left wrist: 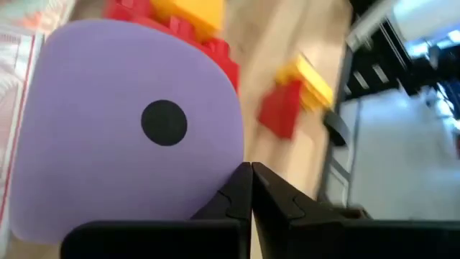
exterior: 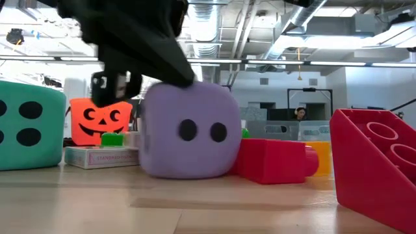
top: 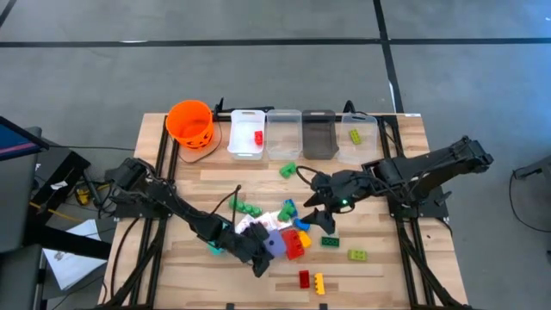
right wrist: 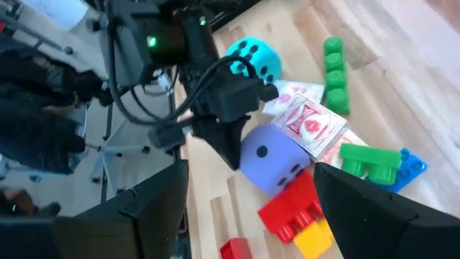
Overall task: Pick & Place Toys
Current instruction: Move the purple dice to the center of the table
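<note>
Left gripper (right wrist: 231,155), fingers together, tips touching the purple die (right wrist: 277,164). Right gripper (top: 320,213) spread apart, empty, nearby.

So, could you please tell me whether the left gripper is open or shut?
Shut: the left gripper has its fingers pressed together, empty, beside the purple die.

The place looks like a robotics lab in an open office: a slatted wooden worktop (top: 379,275) on a black metal frame stands on a smooth grey floor, and beyond its far edge show exposed silver ceiling ducts (exterior: 208,19), strip lights and glass partitions.
</note>
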